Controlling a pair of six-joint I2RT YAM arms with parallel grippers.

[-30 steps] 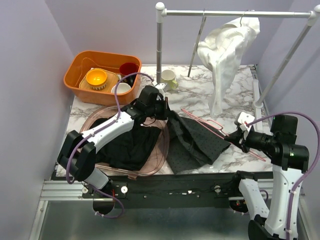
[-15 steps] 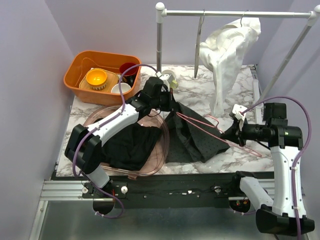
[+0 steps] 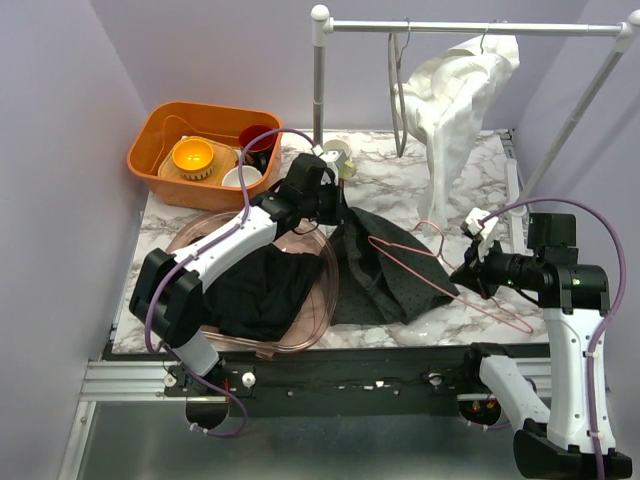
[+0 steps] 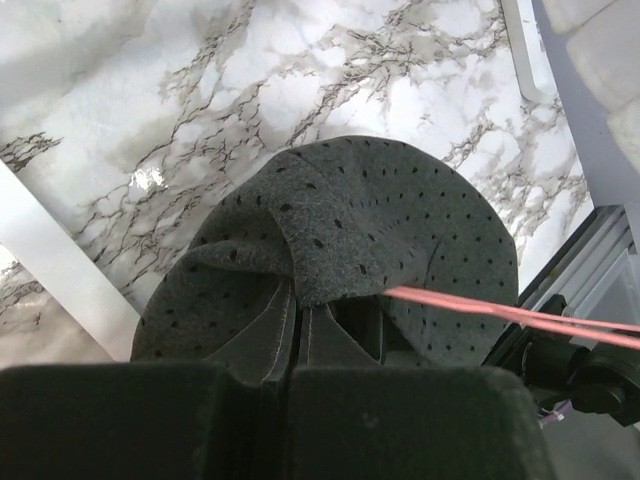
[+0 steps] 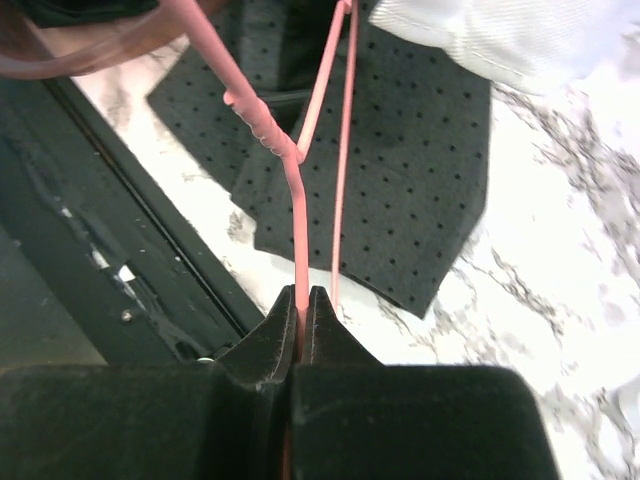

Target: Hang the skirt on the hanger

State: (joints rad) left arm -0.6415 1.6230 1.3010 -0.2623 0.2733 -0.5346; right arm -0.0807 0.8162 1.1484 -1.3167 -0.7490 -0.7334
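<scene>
The dark dotted skirt (image 3: 385,270) lies crumpled on the marble table, its upper edge lifted. My left gripper (image 3: 335,212) is shut on that edge; the left wrist view shows the skirt (image 4: 400,230) bunched over the closed jaws. The pink wire hanger (image 3: 430,275) stretches across the skirt toward the right. My right gripper (image 3: 470,272) is shut on the hanger, and the right wrist view shows the pink wire (image 5: 298,225) pinched between the jaws above the skirt (image 5: 420,150).
A clear tub (image 3: 325,300) holds black clothing (image 3: 255,290) at the left. An orange bin (image 3: 160,125) with bowls stands at the back left. A clothes rail (image 3: 470,28) carries a white garment (image 3: 450,100) and a metal hanger (image 3: 397,90). A cup (image 3: 338,155) stands by the rail post.
My left gripper lifted the skirt's edge up and back. My right gripper lowered the pink hanger slightly over the skirt.
</scene>
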